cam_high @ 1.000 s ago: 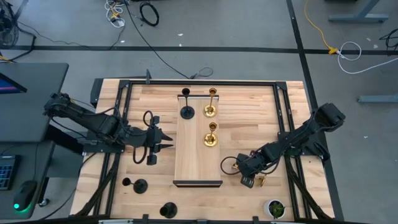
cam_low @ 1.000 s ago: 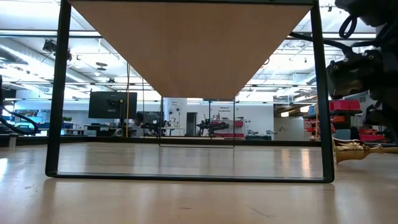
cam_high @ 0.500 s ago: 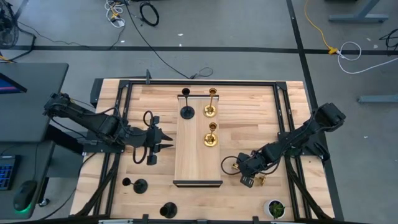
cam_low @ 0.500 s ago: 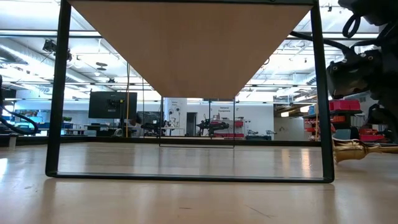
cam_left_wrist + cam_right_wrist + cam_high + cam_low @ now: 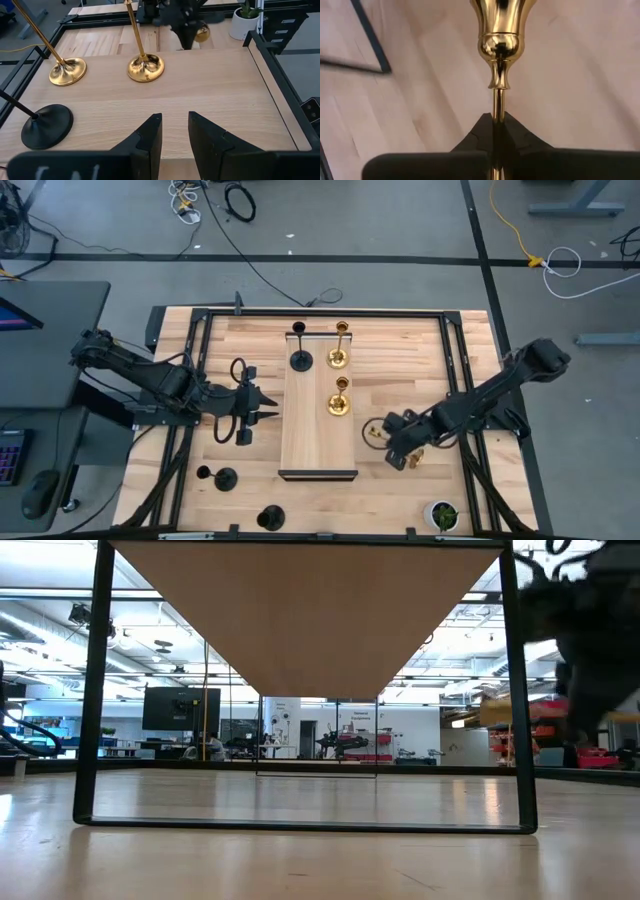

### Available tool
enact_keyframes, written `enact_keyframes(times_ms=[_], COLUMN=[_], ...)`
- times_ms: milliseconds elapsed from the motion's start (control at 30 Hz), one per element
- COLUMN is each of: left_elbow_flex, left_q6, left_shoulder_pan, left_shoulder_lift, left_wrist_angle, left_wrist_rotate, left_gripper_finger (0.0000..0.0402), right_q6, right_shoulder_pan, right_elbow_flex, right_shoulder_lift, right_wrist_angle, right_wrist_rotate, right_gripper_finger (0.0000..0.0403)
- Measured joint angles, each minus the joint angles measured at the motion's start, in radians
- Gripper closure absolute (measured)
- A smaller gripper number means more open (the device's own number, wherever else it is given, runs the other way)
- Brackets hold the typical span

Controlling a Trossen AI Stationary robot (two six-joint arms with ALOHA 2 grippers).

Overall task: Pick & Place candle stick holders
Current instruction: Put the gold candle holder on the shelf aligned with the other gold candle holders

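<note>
Here, high view: the right gripper [image 5: 386, 442] sits clamped on the thin stem of a gold candle stick holder [image 5: 372, 434], just beside the right edge of the raised wooden board [image 5: 318, 430] on the bench [image 5: 400, 360].
High view, other gold holders: two gold candle stick holders stand upright on the board, one [image 5: 339, 404] near the right gripper, the other [image 5: 339, 352] farther off at the board's far end.
High view, black holders: one black candle stick holder [image 5: 300, 355] stands on the board beside the far gold one; two more [image 5: 224, 477] [image 5: 270, 518] stand on the bench well apart from both grippers, at the near left.
High view, left arm: the left gripper [image 5: 262, 406] waits just off the board's left edge, its fingers a little apart and holding nothing.
High view, plant: a small potted plant [image 5: 441, 515] stands near the bench's corner, on the near side of the right gripper.
Low view: the board's dark frame [image 5: 99, 690] fills the middle; the right arm shows only as a dark blur at the right, with a streak of gold beside it.
Left wrist view: the left gripper [image 5: 175, 131] points across the board, fingers parted and empty; ahead stand two gold bases and one black base [image 5: 46, 125].
Right wrist view: the right gripper [image 5: 497, 131] is closed tight on the gold stem, the flared gold part just past its fingertips.
</note>
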Motion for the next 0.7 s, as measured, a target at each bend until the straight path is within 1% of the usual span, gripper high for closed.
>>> enact_keyframes(times_ms=[133,400,567,700], left_elbow_flex=[0.000,0.000,0.000,0.000], left_q6=[0.000,0.001,0.000,-0.004], left_shoulder_pan=[0.000,0.000,0.000,0.000], left_shoulder_lift=[0.000,0.000,0.000,0.000], left_wrist_angle=[-0.002,-0.013,-0.013,-0.013], left_wrist_rotate=[0.000,0.000,0.000,0.000], left_gripper_finger=[0.0305,0.0305,0.0305,0.0305], right_q6=[0.004,-0.078,-0.226,-0.397], right_shoulder_pan=[0.008,0.052,0.088,0.116], right_elbow_flex=[0.000,0.001,0.001,0.002], right_shoulder_lift=[-0.091,-0.222,-0.260,-0.261], right_wrist_angle=[-0.021,0.014,0.151,0.339], right_wrist_rotate=[0.090,0.277,0.397,0.493], right_gripper_finger=[0.0398,0.0398,0.0398,0.0398])
